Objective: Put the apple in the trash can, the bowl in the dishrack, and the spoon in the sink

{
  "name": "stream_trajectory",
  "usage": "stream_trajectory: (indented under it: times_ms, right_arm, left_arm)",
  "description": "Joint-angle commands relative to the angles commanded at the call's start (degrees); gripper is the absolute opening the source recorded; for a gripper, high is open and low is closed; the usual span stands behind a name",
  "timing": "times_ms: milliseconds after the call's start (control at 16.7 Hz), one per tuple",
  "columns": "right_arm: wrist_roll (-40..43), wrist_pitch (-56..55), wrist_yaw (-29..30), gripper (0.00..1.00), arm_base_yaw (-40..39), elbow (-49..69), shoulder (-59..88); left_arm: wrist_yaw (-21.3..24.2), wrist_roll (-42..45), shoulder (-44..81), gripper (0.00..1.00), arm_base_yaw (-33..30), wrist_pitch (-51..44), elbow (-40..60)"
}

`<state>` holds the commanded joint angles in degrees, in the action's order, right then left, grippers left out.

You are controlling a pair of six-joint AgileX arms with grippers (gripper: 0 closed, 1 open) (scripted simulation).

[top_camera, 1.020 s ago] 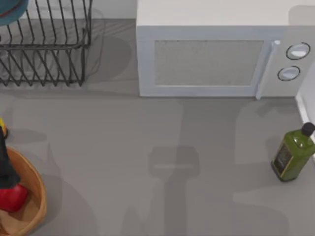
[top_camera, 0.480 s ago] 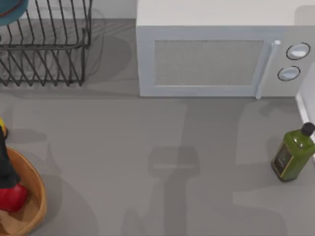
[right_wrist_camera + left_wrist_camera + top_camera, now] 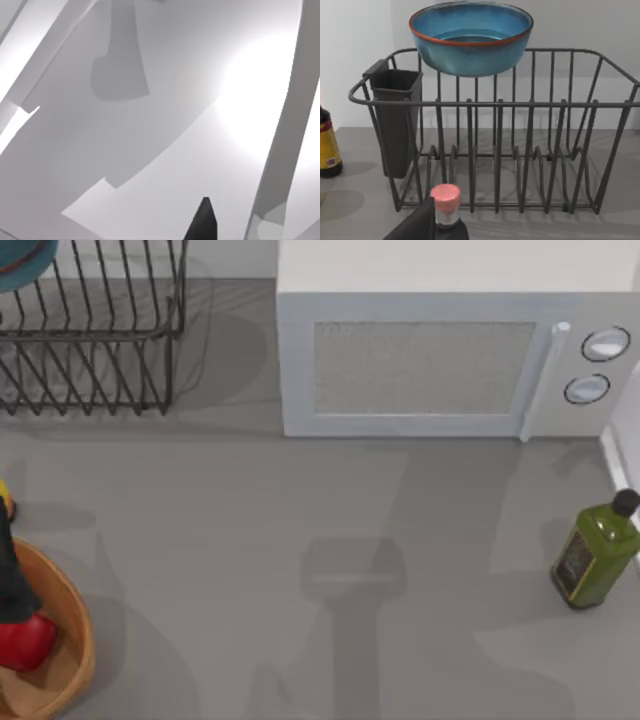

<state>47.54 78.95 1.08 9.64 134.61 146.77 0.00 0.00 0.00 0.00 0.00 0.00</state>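
**Bowl on the rack, apple and spoon left to do**

In the top view the apple (image 3: pixel 22 642) is sitting at the lower left of the frame, inside an orange-brown bowl (image 3: pixel 78 640), with a dark part of the left arm's tool (image 3: pixel 12 585) reaching over it from the frame's left edge. Whether that tool is gripping the apple or has let go, I cannot tell; its tips are cut off by the edge.

The blue bowl (image 3: pixel 471 37) is resting upright on the top rim of the dishrack (image 3: pixel 495 150), at the upper middle of the left wrist view; a sliver of it is showing in the top view's upper left corner. A red-capped bottle (image 3: pixel 445 200) is standing in front of the rack, and another bottle (image 3: pixel 327 145) is standing at the left edge of that view.

The right wrist view is showing pale slanted surfaces and one dark fingertip at the lower edge, so I cannot tell that tool's state either.

A microwave (image 3: pixel 440 365) is filling the upper middle of the top view, and an oil bottle (image 3: pixel 595 550) is standing at the right edge.

By my reading, the apple step is still to do. After that comes the spoon: the free arm needs to find it, pinch its handle, and carry it to the sink.
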Motion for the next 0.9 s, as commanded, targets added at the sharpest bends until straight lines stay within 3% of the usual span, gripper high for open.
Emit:
stream_trajectory:
  times_ms: [60, 840, 900]
  right_arm:
    - [0.0, 0.0, 0.0, 0.0, 0.0, 0.0, 0.0]
    - [0.0, 0.0, 0.0, 0.98, 0.0, 0.0, 0.0]
    - [0.0, 0.0, 0.0, 1.0, 0.0, 0.0, 0.0]
  left_arm:
    - [0.0, 0.0, 0.0, 1.0, 0.0, 0.0, 0.0]
    - [0.0, 0.0, 0.0, 1.0, 0.0, 0.0, 0.0]
    - [0.0, 0.0, 0.0, 1.0, 0.0, 0.0, 0.0]
